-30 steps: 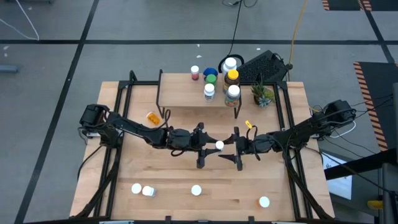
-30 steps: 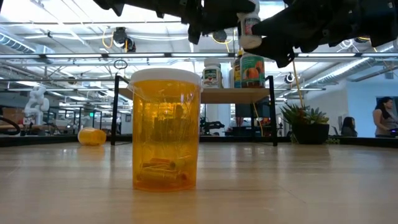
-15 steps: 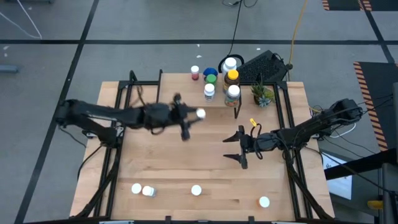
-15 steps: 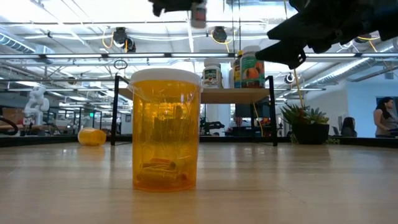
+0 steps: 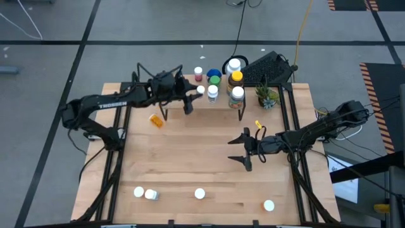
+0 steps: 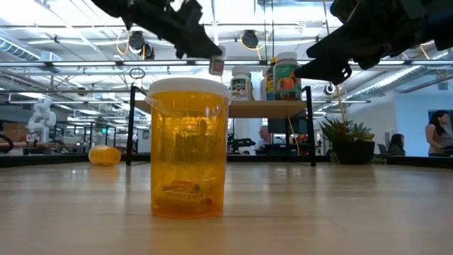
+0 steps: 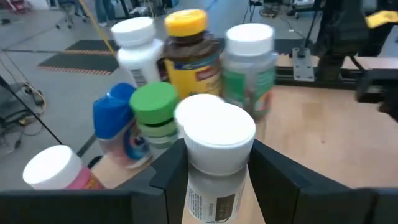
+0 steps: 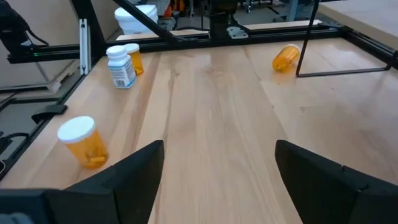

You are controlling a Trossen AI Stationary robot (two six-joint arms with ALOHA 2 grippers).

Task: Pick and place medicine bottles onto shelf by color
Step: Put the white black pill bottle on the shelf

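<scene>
The shelf (image 5: pixel 183 81), a low light-wood board on black legs, stands at the table's far side. Several medicine bottles cluster on its right half: pink (image 5: pixel 198 73), blue (image 5: pixel 213 73), green (image 5: pixel 215 80), yellow-capped amber (image 5: pixel 236 77) and white-capped ones (image 5: pixel 237 94). My left gripper (image 5: pixel 193 95) is over the shelf just left of that cluster, shut on a white-capped white bottle (image 7: pixel 214 134). My right gripper (image 5: pixel 239 152) hangs open over the table's middle right, with nothing between its fingers. My left gripper pinches the white bottle's body (image 7: pixel 210 198) just under the cap, one finger (image 7: pixel 176 169) on each side. The fingers come at it from the table's left. The bottle stays cap up, slightly tilted, lifted clear above the shelf board (image 6: pixel 248 108).
An orange bottle (image 5: pixel 155 119) lies on the table beside the shelf's left leg. More bottles (image 5: pixel 144 193) (image 5: pixel 200 194) (image 5: pixel 269 205) stand along the near edge. A potted plant (image 5: pixel 266 96) and a black keyboard (image 5: pixel 269 66) sit at the far right.
My left gripper has carried the white-capped bottle from the table's middle, right beside my right gripper, toward the far edge and up over the shelf next to the bottle cluster. My right gripper has stayed where it was.
</scene>
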